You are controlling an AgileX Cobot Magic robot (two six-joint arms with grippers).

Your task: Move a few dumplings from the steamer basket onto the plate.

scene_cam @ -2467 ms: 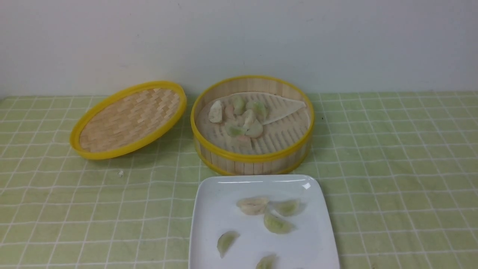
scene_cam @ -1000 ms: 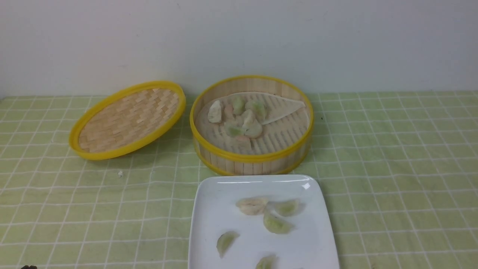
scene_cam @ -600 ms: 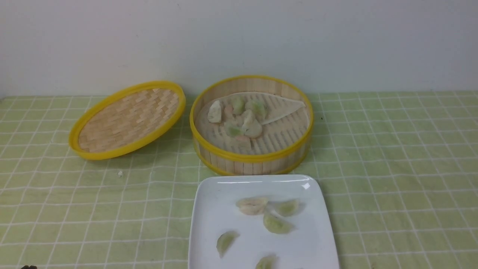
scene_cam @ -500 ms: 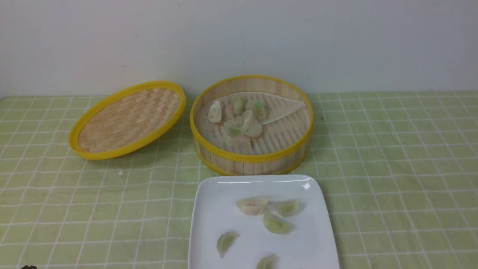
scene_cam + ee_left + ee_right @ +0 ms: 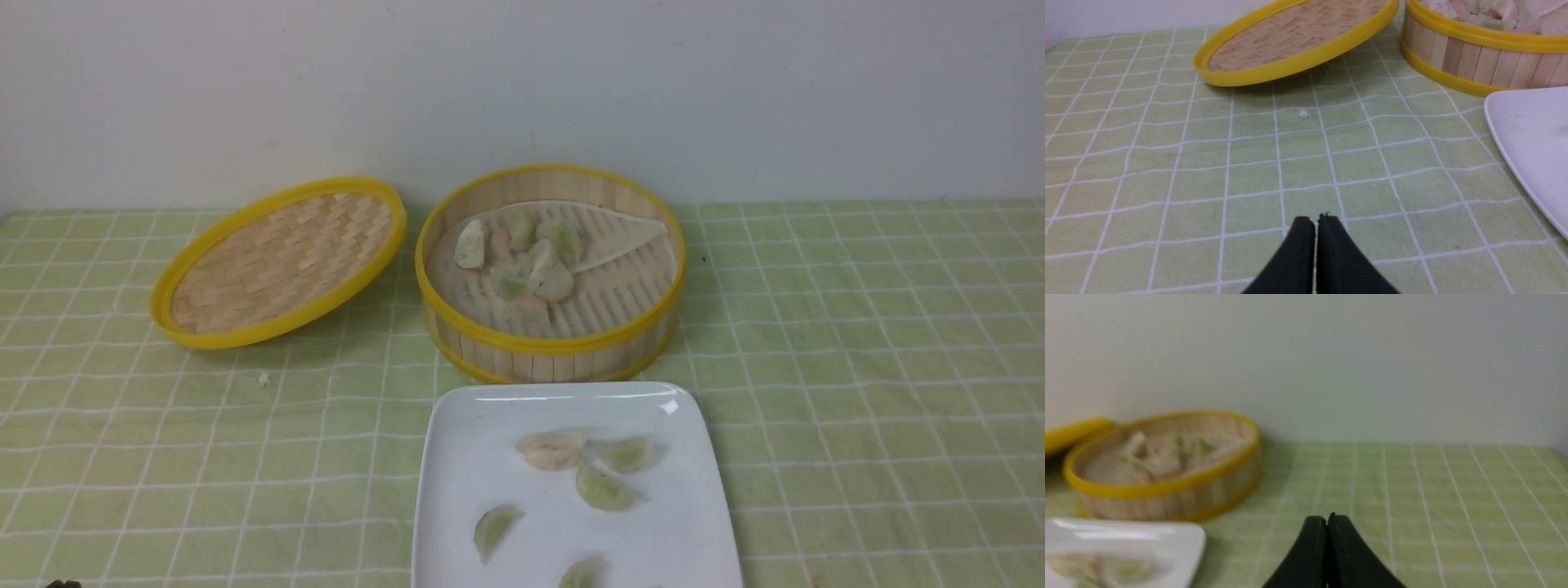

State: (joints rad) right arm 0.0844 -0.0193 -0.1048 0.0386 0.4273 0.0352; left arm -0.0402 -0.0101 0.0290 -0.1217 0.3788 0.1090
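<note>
The steamer basket (image 5: 550, 343) stands at the table's middle back with several dumplings (image 5: 531, 257) on its paper liner. The white plate (image 5: 465, 490) lies just in front of it and holds several dumplings (image 5: 602, 487). My left gripper (image 5: 1315, 220) is shut and empty, low over the cloth, left of the plate (image 5: 1527, 134); only a dark tip (image 5: 64, 584) shows in the front view. My right gripper (image 5: 1327, 518) is shut and empty, right of the plate (image 5: 1184, 543) and basket (image 5: 1167, 498).
The shallow woven lid (image 5: 277, 261) leans tilted at the left of the basket, also in the left wrist view (image 5: 1290, 45). A small white crumb (image 5: 263, 379) lies on the green checked cloth (image 5: 857, 367). A pale wall stands behind.
The lid and basket stayed in place between 2.5 s and 1 s ago, and the left gripper's dark tip came into the front view's bottom left corner. Nothing in the front view has moved since.
</note>
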